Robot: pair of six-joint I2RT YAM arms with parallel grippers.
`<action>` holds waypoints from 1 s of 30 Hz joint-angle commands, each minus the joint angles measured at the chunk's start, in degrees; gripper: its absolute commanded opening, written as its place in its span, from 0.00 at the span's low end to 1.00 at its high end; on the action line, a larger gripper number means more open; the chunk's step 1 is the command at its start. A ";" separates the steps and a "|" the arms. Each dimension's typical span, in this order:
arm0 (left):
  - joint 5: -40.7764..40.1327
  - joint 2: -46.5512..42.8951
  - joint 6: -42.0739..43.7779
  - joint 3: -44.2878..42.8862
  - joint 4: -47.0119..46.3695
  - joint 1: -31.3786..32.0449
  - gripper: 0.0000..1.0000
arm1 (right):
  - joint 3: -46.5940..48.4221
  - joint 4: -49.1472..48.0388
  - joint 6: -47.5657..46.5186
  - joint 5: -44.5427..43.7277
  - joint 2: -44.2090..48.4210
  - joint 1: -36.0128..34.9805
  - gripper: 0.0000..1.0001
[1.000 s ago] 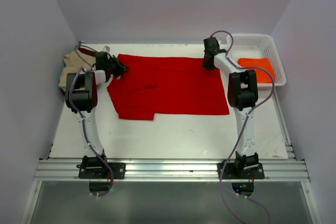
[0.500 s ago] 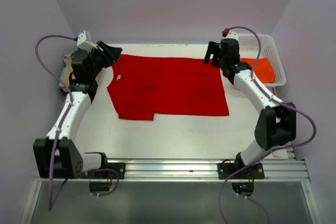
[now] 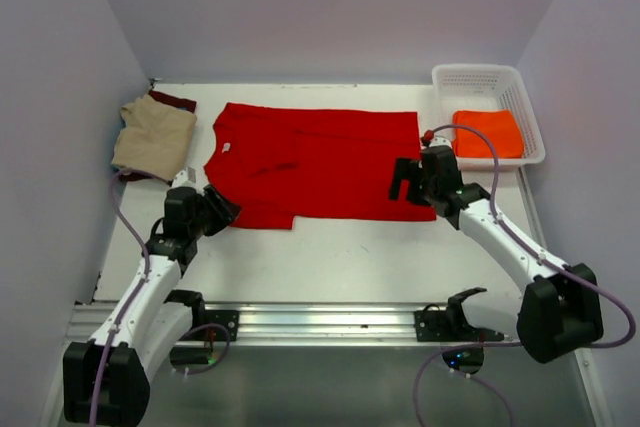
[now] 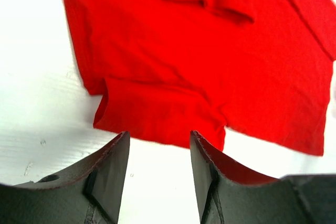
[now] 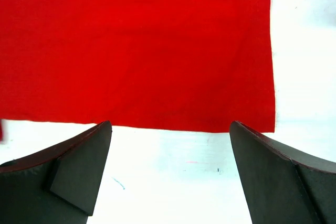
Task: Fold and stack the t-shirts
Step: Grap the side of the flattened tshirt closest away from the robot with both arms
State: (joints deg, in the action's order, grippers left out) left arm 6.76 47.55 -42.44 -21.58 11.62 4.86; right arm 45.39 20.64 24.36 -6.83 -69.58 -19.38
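Observation:
The bright red t-shirt [image 3: 330, 162] lies spread flat mid-table, neck label [image 3: 227, 147] at its left and one sleeve folded in. My left gripper [image 3: 222, 209] is open just short of the shirt's near left corner. In the left wrist view the red cloth [image 4: 210, 66] lies ahead of the empty left gripper [image 4: 158, 142]. My right gripper [image 3: 403, 177] stands wide open at the near right corner. In the right wrist view the right gripper [image 5: 170, 127] has only bare table between its fingers, with the hem [image 5: 136, 45] just ahead. A folded tan tee [image 3: 155, 135] lies on a maroon one [image 3: 175, 100] at far left.
A white basket [image 3: 480, 72] at the far right holds a folded orange tee [image 3: 488, 132]. Purple walls close in the table on three sides. The aluminium rail [image 3: 320, 322] with both arm bases runs along the near edge.
Both grippers were shut at the shirt's far corners; they have opened, let go and swung back to its near edge. The shirt lies where it was.

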 commanded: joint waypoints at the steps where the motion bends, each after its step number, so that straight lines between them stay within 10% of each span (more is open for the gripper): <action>1: -4.82 -3.60 -0.99 0.66 -2.39 -0.20 0.54 | -0.82 -0.69 0.96 0.59 5.24 0.13 0.99; 15: -11.34 7.38 0.07 -0.30 0.69 0.06 0.51 | -1.88 0.89 1.66 0.42 3.84 0.22 0.99; 30: -3.61 9.31 -5.55 11.11 -24.08 0.06 0.51 | -4.96 -3.24 1.39 -1.52 -1.25 0.13 0.99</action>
State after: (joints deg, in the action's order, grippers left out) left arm 0.69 56.07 -45.80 -12.91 -2.83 4.91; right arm 40.95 20.62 25.12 -7.01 -69.54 -19.38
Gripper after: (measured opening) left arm 0.507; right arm 0.986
